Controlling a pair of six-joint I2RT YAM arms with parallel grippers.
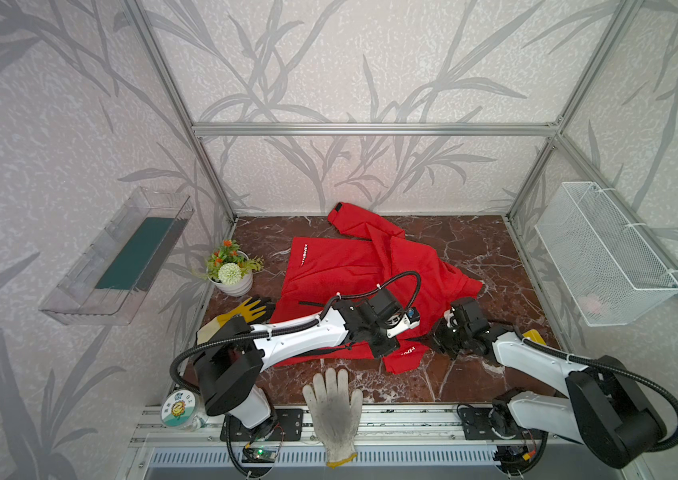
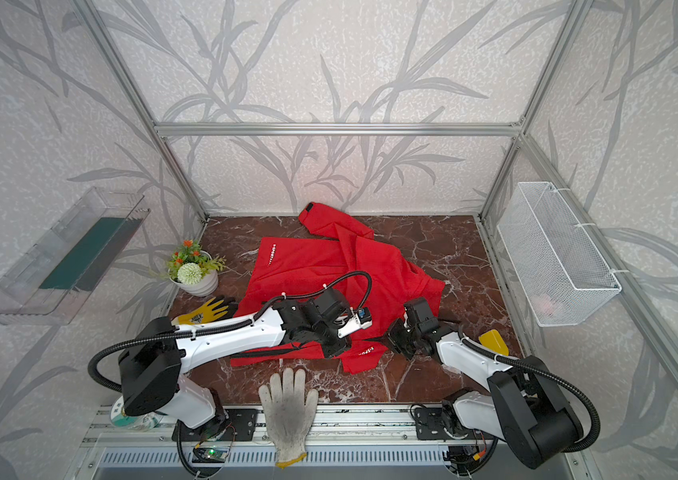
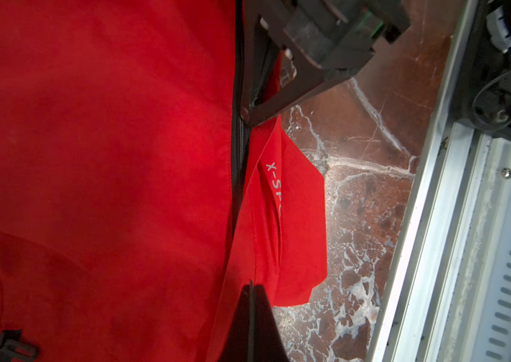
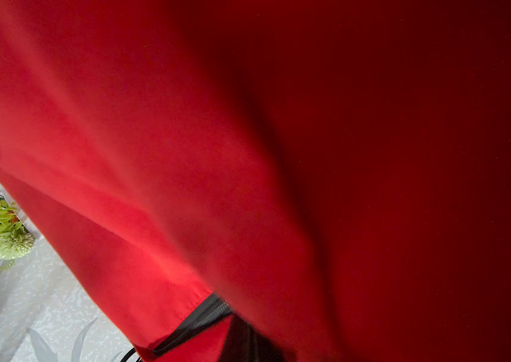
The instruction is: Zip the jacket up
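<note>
**Asker:** What are the pincers doing?

**Describer:** The left pincer [image 3: 251, 293] is pressed together on the red front edge of the jacket [image 1: 341, 270]. The right pincer [image 3: 247, 112] is also pressed together. It pinches the same edge, right beside the black zipper [image 3: 237, 147].

**Asker:** Which way does the zipper lie from them?

**Describer:** It runs in a straight line from one pincer to the other, so both arms are on it. The stretch between them looks taut, and any slide would probably follow that line. Whether the teeth there are joined cannot be told.

**Asker:** And where is the jacket?

**Describer:** It lies on the brown marble tabletop [image 1: 474, 257], just beyond the white glove [image 1: 335, 399]. Both pincers are at the end nearest that glove. The jacket is bright red and crumpled, with one sleeve [image 1: 353, 222] lying farthest from the glove. There is white lettering [image 3: 274, 181] on a loose flap.
</note>
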